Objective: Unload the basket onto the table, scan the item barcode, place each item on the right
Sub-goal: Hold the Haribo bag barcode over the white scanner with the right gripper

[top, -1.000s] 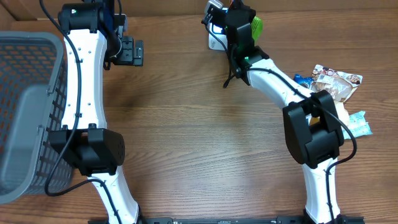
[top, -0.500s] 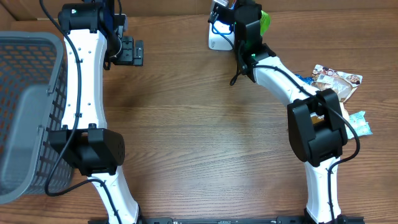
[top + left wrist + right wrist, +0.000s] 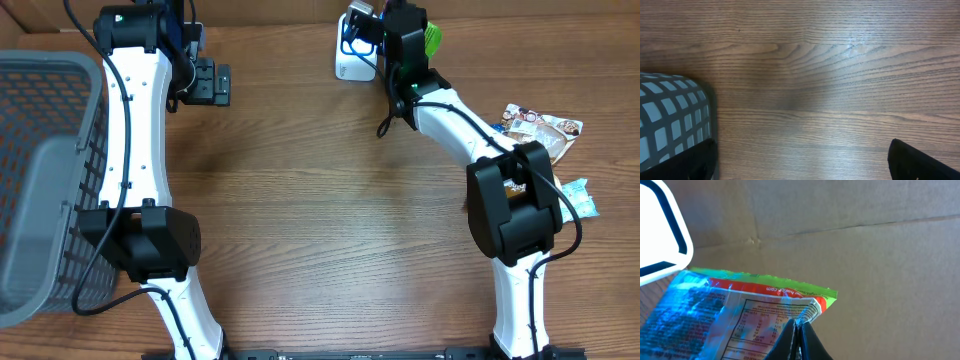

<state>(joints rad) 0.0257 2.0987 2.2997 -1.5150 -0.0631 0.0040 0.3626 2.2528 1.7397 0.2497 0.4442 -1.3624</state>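
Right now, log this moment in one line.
right hand: shut on snack packet beside scanner | left hand: open, empty, over table

packet (image 3: 740,315): green, red trim | basket (image 3: 85,110): grey mesh | scanner (image 3: 660,230): white, maybe blue-lined

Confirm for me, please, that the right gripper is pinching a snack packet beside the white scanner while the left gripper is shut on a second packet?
Not quite. The left gripper is open and holds nothing. The left wrist view shows only bare table between its fingers. The rest stands: the right gripper is pinching a snack packet beside the white scanner.
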